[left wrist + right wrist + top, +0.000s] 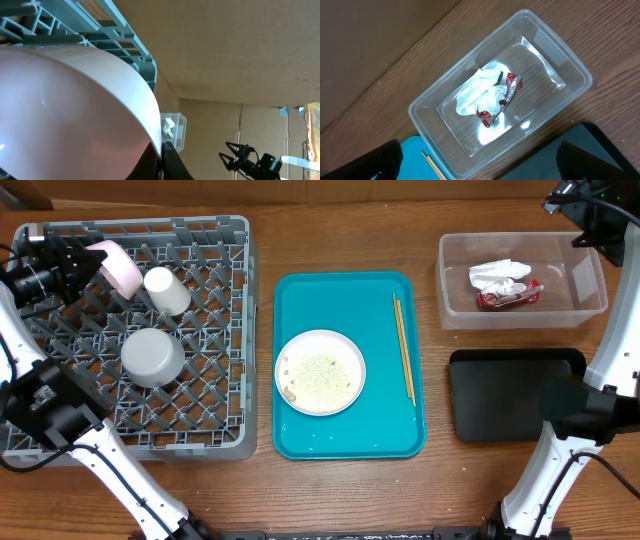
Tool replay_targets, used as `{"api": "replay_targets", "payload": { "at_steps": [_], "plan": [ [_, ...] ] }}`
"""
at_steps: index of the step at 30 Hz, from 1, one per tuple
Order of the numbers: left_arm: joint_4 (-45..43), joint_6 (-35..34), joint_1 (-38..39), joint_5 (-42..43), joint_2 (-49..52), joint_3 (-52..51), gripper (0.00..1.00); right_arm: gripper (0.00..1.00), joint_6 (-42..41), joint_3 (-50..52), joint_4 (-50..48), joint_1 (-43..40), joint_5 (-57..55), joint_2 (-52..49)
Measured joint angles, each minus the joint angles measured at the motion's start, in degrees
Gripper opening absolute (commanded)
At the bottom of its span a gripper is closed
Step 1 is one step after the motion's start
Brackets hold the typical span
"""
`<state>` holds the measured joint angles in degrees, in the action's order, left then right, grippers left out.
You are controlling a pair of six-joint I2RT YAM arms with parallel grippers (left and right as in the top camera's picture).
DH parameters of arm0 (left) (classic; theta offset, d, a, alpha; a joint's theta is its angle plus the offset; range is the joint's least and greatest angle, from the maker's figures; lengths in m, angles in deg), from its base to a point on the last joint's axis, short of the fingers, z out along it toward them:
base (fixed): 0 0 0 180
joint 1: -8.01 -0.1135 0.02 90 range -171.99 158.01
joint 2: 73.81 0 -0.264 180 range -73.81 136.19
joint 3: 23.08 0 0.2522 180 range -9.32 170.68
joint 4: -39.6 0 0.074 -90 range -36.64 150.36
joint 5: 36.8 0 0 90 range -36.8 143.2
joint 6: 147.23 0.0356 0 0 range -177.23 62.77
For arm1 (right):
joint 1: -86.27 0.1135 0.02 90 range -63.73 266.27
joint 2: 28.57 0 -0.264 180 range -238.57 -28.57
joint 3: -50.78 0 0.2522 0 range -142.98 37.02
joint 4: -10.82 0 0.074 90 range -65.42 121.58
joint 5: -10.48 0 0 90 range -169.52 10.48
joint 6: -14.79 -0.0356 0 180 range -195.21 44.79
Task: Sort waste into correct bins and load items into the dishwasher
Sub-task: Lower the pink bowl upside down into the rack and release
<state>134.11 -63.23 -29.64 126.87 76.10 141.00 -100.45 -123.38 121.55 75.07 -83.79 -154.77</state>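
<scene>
clamping pink bowl in left gripper, rack below; we fear rim pinch slips, bowl hits cup beside gripper; right gripper spread.

The rack's middle part is filled by the pink bowl, cup and grey bowl; its right edge is left open. The plate and chopsticks are unobstructed from above. The black tray's right edge is overhung by the right arm.
</scene>
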Motion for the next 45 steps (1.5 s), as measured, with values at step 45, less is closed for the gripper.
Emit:
{"api": "replay_targets", "payload": {
  "at_steps": [45],
  "plan": [
    [9.46,-11.91,-1.36,-47.67,-18.58,3.61,0.04,1.0,-0.02,0.0,0.02,-0.02,-0.02,-0.02]
  ]
}}
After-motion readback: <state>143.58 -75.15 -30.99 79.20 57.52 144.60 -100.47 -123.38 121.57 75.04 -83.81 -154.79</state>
